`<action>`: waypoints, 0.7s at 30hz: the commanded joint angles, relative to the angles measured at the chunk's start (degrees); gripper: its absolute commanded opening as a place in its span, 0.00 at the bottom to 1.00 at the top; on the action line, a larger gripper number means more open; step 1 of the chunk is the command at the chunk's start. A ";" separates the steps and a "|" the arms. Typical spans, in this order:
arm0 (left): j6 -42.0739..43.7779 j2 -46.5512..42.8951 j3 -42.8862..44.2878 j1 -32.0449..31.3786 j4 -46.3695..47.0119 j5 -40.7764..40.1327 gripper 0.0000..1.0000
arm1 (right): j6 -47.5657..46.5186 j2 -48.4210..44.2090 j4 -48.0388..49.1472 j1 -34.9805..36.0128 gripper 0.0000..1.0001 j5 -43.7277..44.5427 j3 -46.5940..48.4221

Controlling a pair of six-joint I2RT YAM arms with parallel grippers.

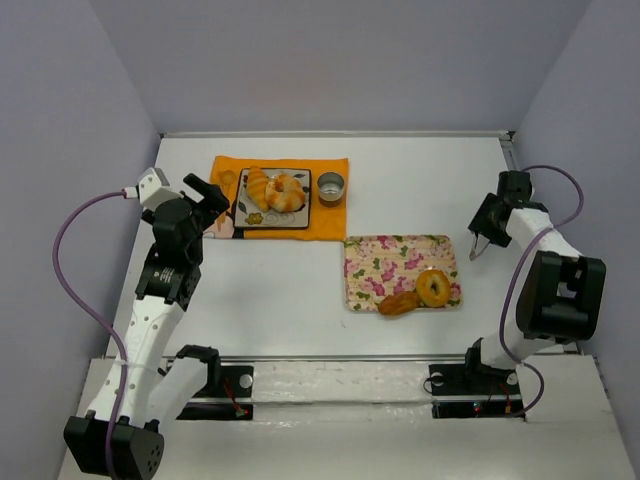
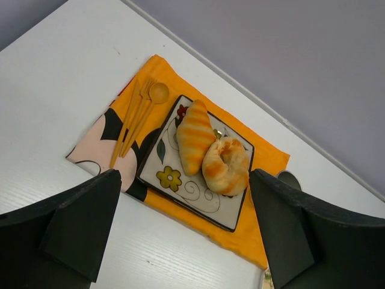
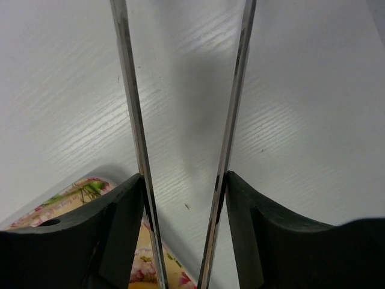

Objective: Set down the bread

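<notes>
Count, top view: four breads, one plate (image 1: 243, 212), one tray (image 1: 370, 262), one mat (image 1: 330, 222), one cup (image 1: 331, 186), all on the white table (image 1: 300, 330).

Two breads are on the plate, touching each other: a striped roll (image 2: 194, 137), long and tapered with pale and orange-brown bands, and to its right a bun (image 2: 226, 167), round, golden, with a dimple in the middle. The plate is square, dark-rimmed, with flower and scroll drawings, and sits on the orange mat.

The other two breads are on the floral tray, in its near right corner: a ring (image 1: 434, 288) with a clear hole and a glazed tan crust, and a long roll (image 1: 398, 303), darker brown, lying at the tray's near edge and touching the ring.

On the mat left of the plate lie one spoon (image 2: 157, 92), one fork and one thin stick, orange like the mat, side by side. The metal cup stands just right of the plate, at the mat's right edge.

My left gripper (image 1: 218, 208) hangs above the mat's left end, fingers spread wide, nothing between them; its wrist view frames the plate. My right gripper (image 1: 474, 248) is right of the tray, clear of it, holding metal tongs, their two thin arms (image 3: 133, 108) parted and angled toward each other, with only bare table between them
</notes>
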 commanded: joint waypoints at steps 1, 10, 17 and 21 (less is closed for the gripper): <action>0.12 -1.45 -0.32 0.22 2.96 -0.59 0.99 | -0.70 0.68 3.80 -0.49 0.64 -1.56 -0.02; 0.21 -0.93 -0.14 0.22 2.78 -0.77 0.99 | -1.48 -4.06 1.25 -0.49 1.00 4.49 -1.34; 0.12 -1.10 0.03 0.22 2.52 -0.86 0.99 | -5.88 -10.04 -3.23 -0.49 1.00 11.27 -0.29; 0.12 -1.28 -0.05 0.22 2.52 -0.77 0.99 | -5.71 -15.57 -3.23 -0.49 1.00 4.25 1.55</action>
